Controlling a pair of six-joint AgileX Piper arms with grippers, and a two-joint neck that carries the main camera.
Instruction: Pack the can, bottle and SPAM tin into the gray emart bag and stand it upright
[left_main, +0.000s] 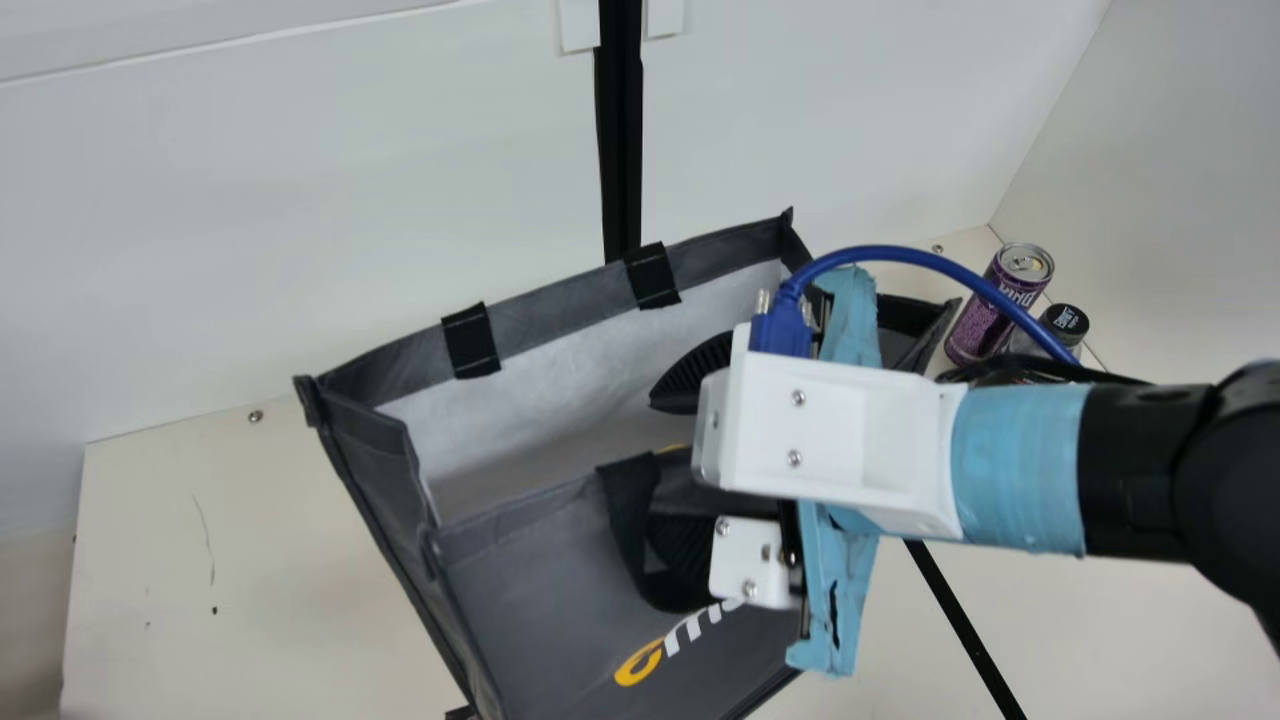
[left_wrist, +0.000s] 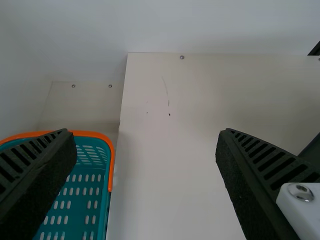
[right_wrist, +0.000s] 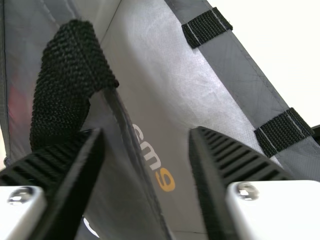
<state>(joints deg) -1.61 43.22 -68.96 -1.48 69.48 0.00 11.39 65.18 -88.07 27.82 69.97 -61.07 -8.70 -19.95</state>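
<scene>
Cream table (left_main: 250, 560) flanks teal basket (left_wrist: 95, 134); right arm (left_main: 1020, 465) partly hides bag (left_main: 550, 590).

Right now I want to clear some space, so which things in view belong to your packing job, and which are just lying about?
Part of the job:
- gray emart bag, mouth open
- purple can, outside the bag
- bottle with a black cap, beside the can

Just lying about:
- teal basket with an orange rim, past the table edge

Gray emart bag (left_main: 560, 590) with yellow-and-white lettering, purple can (left_main: 1000, 300), teal basket (left_wrist: 80, 185) with orange rim
</scene>
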